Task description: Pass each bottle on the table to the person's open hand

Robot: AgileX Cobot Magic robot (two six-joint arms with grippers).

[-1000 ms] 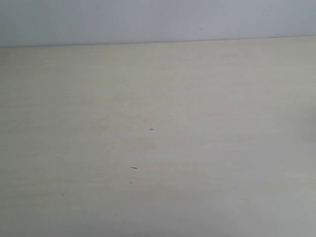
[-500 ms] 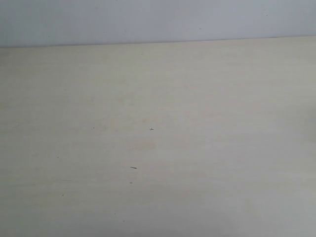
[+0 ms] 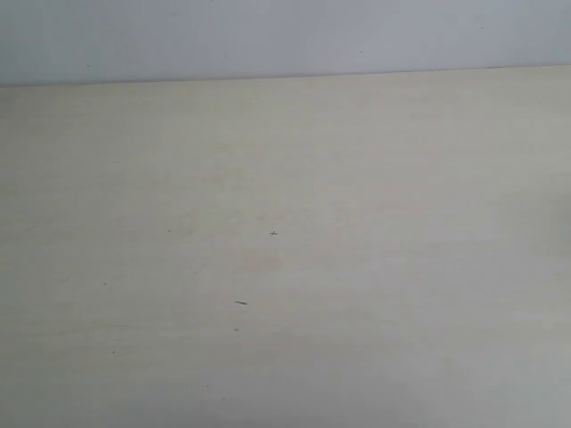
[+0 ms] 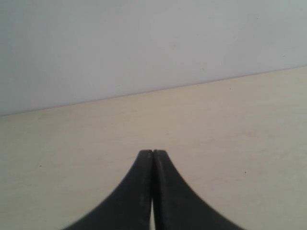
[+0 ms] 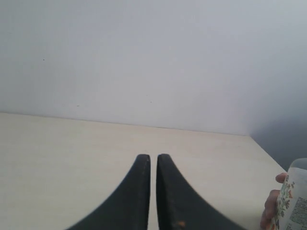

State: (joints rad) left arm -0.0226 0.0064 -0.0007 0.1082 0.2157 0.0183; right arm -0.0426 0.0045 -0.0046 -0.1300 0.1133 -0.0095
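Jaws of the left arm are pressed fully together, tip against tip, with nothing between them, held well above the pale table. The right jaws are all but closed too, with only a thin slit between the two black tips and nothing in it. Around both pairs lies bare cream table top. In the exterior view it carries a small dark fleck and a few fainter specks.

One bottle shows in the right wrist view, well apart from the right jaws and off to their side, near the table's side edge. It is clear, with a white flowered label, and is cut off by the frame. Bare fingers of a person's hand curl round its side. Beyond the table's far edge stands a plain grey-white wall.
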